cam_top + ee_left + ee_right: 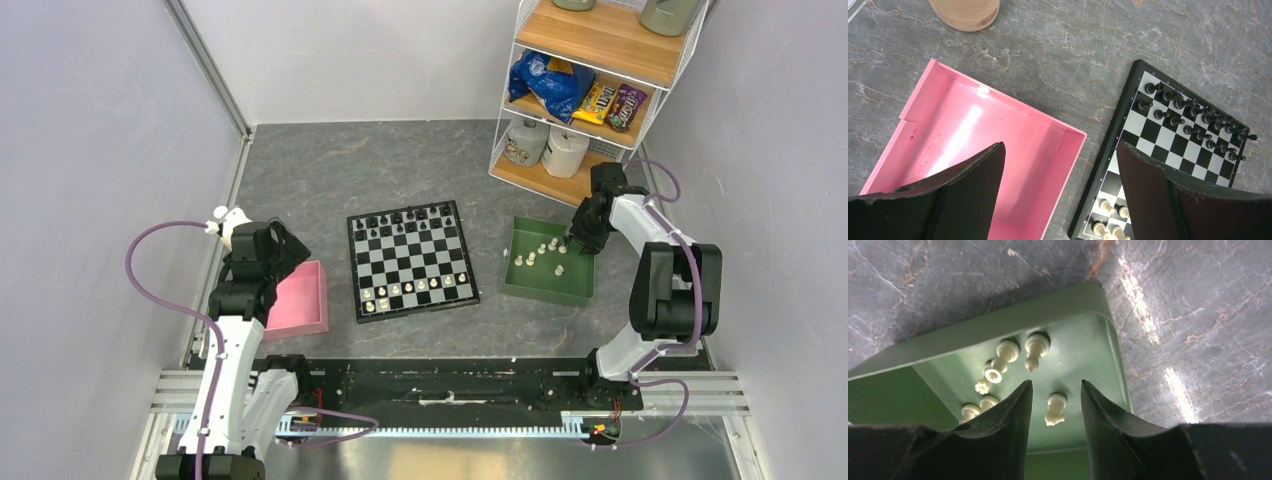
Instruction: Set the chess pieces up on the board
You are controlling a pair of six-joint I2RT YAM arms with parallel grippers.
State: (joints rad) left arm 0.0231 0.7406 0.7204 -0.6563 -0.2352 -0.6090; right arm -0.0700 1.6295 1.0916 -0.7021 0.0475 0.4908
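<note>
- Over the green tray (973, 335), right of the board (410, 265), the right gripper (1054, 390) points down with its jaws fairly narrow but not closed on anything.
- One cream-white piece (1055, 410) stands upright on the tray floor directly between the two fingers (1013, 415), with a sliver of green showing on each side of it, so neither finger touches it.
- Five more cream pieces (1008, 350) lie toppled or upright just beyond and left of the fingertips, toward the tray's far corner.
- On the board, black pieces (405, 222) fill the far rows and white pieces (415, 290) stand along the near edge; the middle squares are bare.
- At the left side, the left gripper (1060, 147) hangs with jaws spread wide and nothing between them, one finger above the pink tray (973, 125), the other well left of the board.
</note>
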